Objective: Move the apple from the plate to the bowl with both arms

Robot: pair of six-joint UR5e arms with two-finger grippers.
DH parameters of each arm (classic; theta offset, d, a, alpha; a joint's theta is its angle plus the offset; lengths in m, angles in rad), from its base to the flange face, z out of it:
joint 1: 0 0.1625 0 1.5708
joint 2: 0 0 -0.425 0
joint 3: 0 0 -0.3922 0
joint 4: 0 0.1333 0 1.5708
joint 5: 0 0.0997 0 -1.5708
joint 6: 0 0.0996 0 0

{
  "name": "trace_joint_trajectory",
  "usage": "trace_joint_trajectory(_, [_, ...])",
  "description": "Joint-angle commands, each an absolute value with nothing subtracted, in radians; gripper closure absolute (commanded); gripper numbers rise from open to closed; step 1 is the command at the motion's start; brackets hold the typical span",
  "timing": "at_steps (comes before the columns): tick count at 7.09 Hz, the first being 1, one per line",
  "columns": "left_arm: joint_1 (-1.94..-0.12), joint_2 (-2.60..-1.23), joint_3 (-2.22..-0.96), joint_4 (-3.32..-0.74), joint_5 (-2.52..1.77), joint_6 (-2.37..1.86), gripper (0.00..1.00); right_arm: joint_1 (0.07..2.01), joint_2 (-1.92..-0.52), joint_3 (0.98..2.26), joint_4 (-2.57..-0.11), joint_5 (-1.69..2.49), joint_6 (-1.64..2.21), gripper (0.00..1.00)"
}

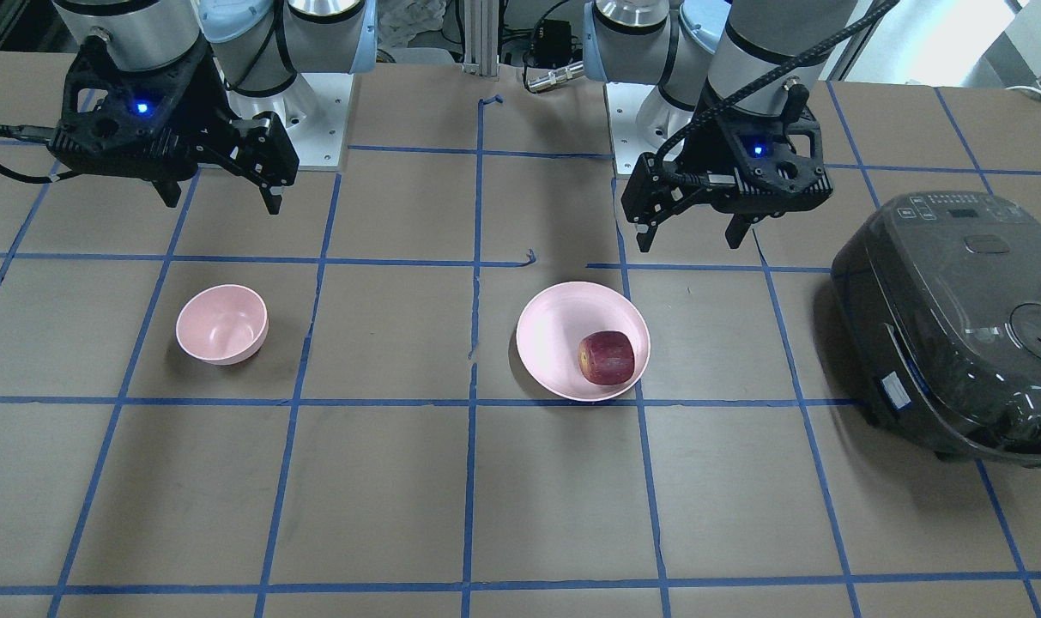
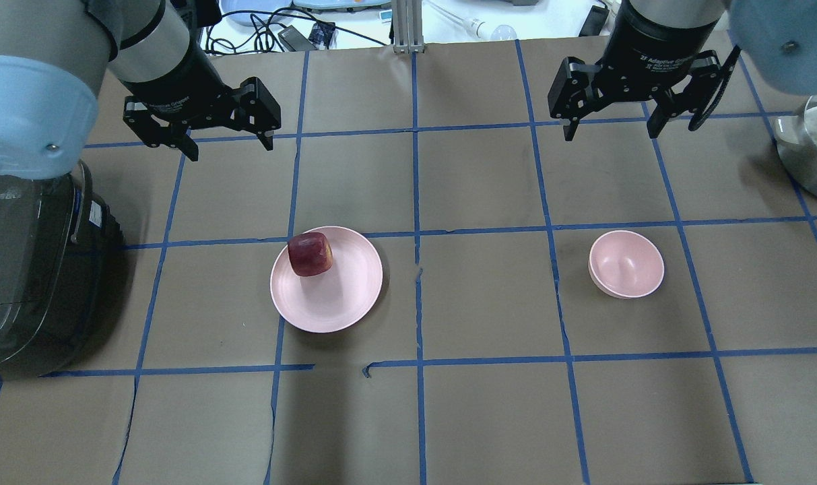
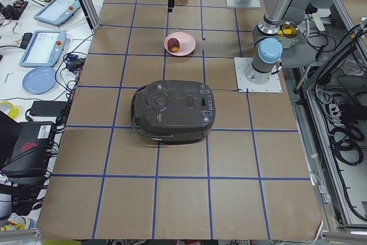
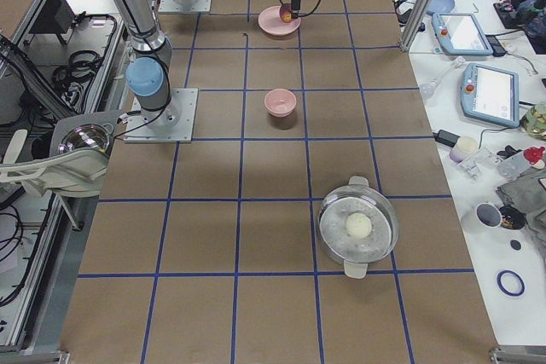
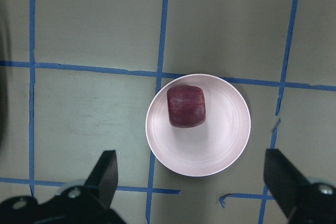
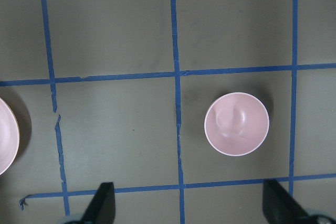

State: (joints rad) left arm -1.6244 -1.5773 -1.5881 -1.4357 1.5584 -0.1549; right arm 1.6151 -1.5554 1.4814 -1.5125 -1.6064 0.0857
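1. The setup is a big table covered in brown paper [image 2: 448, 417] with a blue tape grid on it. A dark grey rice cooker [image 2: 24, 269] sits at the left end, and there's a bench full of cables at the far edge.
2. The dark red, squat, rounded apple [image 2: 310, 254] is on the wide, shallow pale pink plate [image 2: 344, 300], in the left half of the table. It's off-centre, close to the plate's far-left rim, and nothing is touching it.
3. The small, deep pale pink bowl [image 2: 626, 263] is well apart from the plate in the right half, and it's empty.
4. The black two-finger left gripper [image 2: 231, 149] hangs high above the plate's part of the table. Its jaws are spread wide with nothing between them, and its wrist camera looks pretty much straight down on the apple.
5. The black two-finger right gripper [image 2: 610, 133] is the same story: spread wide, holding nothing, up high on the bowl's side.
6. So I'd say nothing has started yet. My guess is the left arm picks, hands over mid-table, and the right arm drops it in the bowl.
7. Handling-wise, the apple looks firm with a bit of weight and smooth skin, so it'll take a squeeze but could slip or roll. I'd come straight down and pinch it across the widest part of the belly. The top shoulders curve away, so I'd stay off those.
8. The plate looks light and might skid if a finger catches its rim, which sits right beside the apple.
9. The bowl is small, so I'd let go low and centred.
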Motion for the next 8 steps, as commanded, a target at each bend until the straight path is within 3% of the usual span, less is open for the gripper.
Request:
trace_joint_trajectory(1, [-1.624, -1.58, -1.589, -1.445, 1.559, -0.155, 0.0, 1.603, -1.552, 1.482, -1.514, -1.609, 0.074, 0.0])
trace_joint_trajectory(8, [-1.624, -1.588, -1.591, -1.443, 1.56, -0.155, 0.0, 1.6, -1.551, 1.506, -1.514, -1.608, 0.075, 0.0])
